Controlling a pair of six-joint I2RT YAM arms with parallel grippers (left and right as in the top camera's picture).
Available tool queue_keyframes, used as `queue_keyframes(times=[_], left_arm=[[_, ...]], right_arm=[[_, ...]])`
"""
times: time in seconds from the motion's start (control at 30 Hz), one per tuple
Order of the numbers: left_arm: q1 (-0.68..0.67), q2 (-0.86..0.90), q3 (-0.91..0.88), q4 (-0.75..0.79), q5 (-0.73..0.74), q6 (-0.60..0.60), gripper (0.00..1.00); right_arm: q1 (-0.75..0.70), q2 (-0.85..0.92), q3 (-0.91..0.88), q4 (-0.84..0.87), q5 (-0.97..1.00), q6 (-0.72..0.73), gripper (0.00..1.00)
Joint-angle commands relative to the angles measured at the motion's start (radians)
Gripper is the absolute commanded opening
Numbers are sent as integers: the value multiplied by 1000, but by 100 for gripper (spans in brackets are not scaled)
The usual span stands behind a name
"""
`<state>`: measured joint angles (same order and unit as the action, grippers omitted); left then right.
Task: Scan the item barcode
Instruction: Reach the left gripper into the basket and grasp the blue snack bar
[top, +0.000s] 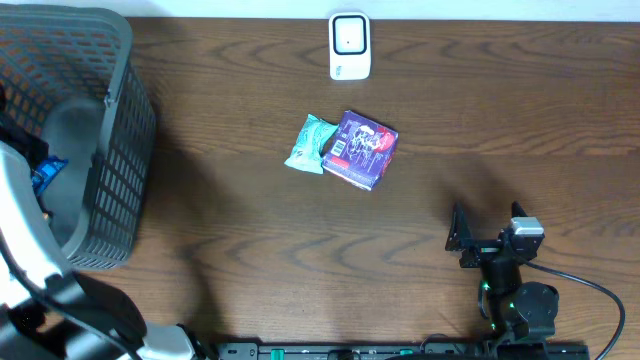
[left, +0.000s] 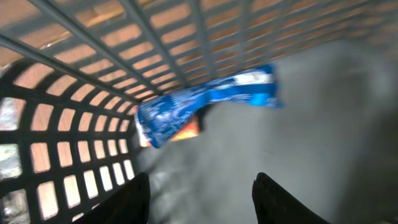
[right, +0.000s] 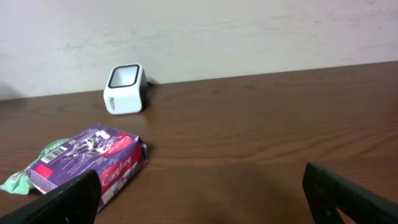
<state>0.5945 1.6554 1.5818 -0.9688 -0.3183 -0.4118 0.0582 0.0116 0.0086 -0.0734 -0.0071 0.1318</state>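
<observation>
A blue packet (left: 208, 102) lies inside the grey basket against its mesh wall (left: 93, 93), with something orange under it. It also shows as a blue spot (top: 45, 172) in the overhead view. My left gripper (left: 202, 186) hovers inside the basket well above the packet, open, with nothing between its fingers. The white scanner (top: 349, 45) stands at the table's far edge, also in the right wrist view (right: 124, 88). My right gripper (right: 200, 180) is wide open and empty, well above the table at the near right (top: 486, 215).
A purple box (top: 361, 149) and a green packet (top: 309, 143) lie side by side mid-table, left of my right gripper; the purple box (right: 87, 163) sits well away from its left finger. The basket (top: 120, 160) fills the left end.
</observation>
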Motion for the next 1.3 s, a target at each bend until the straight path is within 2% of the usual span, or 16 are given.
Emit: queue_keyframes(times=[0.0, 0.43, 0.6, 0.77, 0.83, 0.87, 1.0, 1.17, 1.2, 1.23, 1.27], left_arm=[[9, 92, -30, 29, -128, 0, 54], [12, 388, -30, 180, -170, 166, 54], [12, 432, -30, 249, -241, 194, 54], [12, 433, -30, 286, -251, 195, 53], [12, 430, -30, 277, -252, 206, 44], [12, 427, -30, 273, -254, 206, 36], [12, 415, -29, 259, -331, 174, 34], [12, 404, -29, 260, -346, 171, 48], [12, 404, -30, 259, -343, 170, 63], [12, 404, -30, 259, -335, 164, 83], [16, 404, -30, 259, -313, 163, 92]], right_arm=[[-4, -6, -3, -1, -2, -10, 99], [-4, -6, -3, -1, -3, -10, 99], [-4, -6, -3, -1, -3, -10, 99], [-4, -6, -3, -1, -2, -10, 99], [-4, -6, -3, -1, -3, -10, 99], [-4, -6, -3, -1, -2, -10, 99], [-4, -6, -3, -1, -2, -10, 99], [-4, -6, -3, -1, -2, -10, 99], [-4, -6, -3, -1, -2, -10, 99], [-4, -6, -3, -1, -2, -10, 99], [-4, -6, -3, -1, -2, -10, 99]])
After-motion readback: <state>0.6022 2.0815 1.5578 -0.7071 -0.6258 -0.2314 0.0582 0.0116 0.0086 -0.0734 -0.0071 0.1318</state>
